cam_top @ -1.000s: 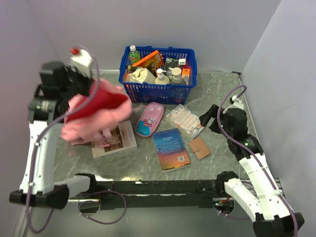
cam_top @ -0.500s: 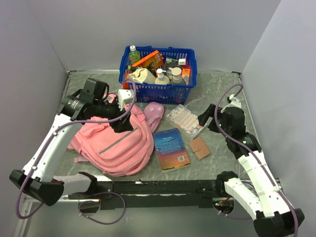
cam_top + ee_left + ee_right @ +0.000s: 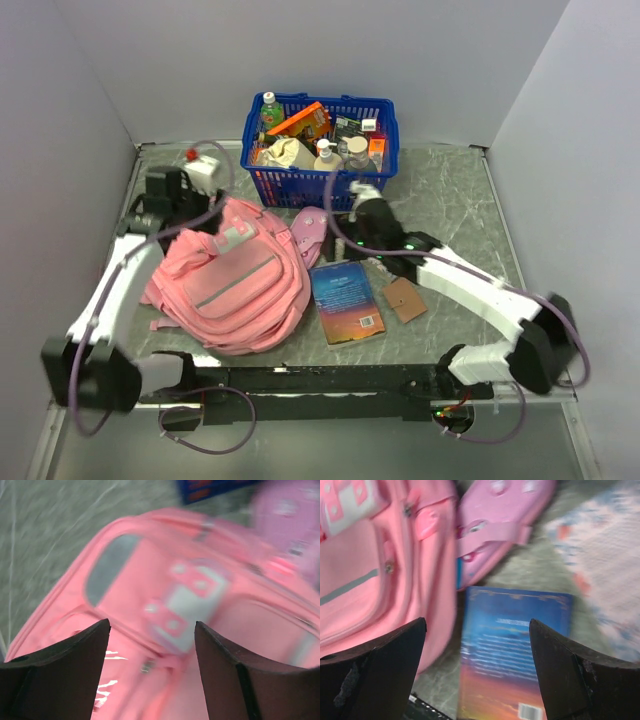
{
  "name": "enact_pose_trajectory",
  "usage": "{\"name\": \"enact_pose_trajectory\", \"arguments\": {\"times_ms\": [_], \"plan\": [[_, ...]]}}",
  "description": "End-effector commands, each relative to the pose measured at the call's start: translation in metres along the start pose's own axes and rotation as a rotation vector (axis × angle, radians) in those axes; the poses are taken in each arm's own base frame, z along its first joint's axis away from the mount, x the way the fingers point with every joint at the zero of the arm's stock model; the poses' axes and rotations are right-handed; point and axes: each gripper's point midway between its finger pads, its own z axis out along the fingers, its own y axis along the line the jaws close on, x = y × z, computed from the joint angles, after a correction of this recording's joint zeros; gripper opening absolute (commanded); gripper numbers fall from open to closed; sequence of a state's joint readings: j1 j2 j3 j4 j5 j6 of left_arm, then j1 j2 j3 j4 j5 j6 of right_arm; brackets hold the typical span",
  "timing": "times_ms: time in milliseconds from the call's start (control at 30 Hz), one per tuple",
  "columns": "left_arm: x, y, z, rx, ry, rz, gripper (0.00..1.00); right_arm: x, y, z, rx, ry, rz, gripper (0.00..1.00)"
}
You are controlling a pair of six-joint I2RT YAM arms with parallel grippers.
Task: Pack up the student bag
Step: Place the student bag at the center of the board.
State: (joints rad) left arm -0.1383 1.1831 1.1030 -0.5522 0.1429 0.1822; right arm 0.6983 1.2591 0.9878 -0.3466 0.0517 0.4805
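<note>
The student bag (image 3: pixel 235 290), a big pink backpack with grey trim, lies flat on the left half of the table. My left gripper (image 3: pixel 200 222) hovers open over the bag's far end. In the left wrist view the bag (image 3: pixel 125 580) and its white patch (image 3: pixel 192 600) fill the gap under the left gripper (image 3: pixel 151 630), which holds nothing. My right gripper (image 3: pixel 350 245) hangs open mid-table above the far end of a blue book (image 3: pixel 347 300). The right wrist view shows that book (image 3: pixel 512 650) below the right gripper (image 3: pixel 477 630), with the bag (image 3: pixel 385 580) at its left.
A blue basket (image 3: pixel 310 185) full of bottles and packets stands at the back. A pink pencil case (image 3: pixel 310 228) (image 3: pixel 500 525) lies between the bag and the book. A small brown wallet (image 3: pixel 404 299) lies right of the book. A patterned packet (image 3: pixel 600 555) lies behind the wallet.
My left gripper has opened and let go of the bag, which now lies flat on the table. The right arm has swung from the right side to the middle, over the blue book.
</note>
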Motion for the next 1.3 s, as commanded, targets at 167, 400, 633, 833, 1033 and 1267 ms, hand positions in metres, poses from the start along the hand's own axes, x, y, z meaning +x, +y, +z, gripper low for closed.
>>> {"name": "enact_pose_trajectory", "arguments": {"times_ms": [167,400,633,833,1033,1267], "plan": [[-0.018,0.027,0.026,0.07,-0.046,-0.093,0.74,0.021,0.084,0.046,-0.167,0.056,-0.074,0.86],[-0.013,0.035,0.051,0.059,-0.02,-0.101,0.75,0.061,0.1,0.061,-0.225,0.155,-0.079,0.75],[-0.02,0.025,0.071,0.156,-0.014,-0.136,0.74,0.097,0.119,0.058,-0.267,0.205,-0.144,0.47],[0.001,0.001,0.061,0.238,0.017,-0.071,0.72,0.143,0.121,0.036,-0.274,0.212,-0.25,0.22],[0.024,-0.019,0.038,0.328,0.056,0.023,0.64,0.172,0.139,0.011,-0.337,0.208,-0.391,0.21],[0.033,-0.029,0.006,0.372,0.066,0.133,0.51,0.104,0.129,0.007,-0.246,0.01,-0.486,0.45]]}}
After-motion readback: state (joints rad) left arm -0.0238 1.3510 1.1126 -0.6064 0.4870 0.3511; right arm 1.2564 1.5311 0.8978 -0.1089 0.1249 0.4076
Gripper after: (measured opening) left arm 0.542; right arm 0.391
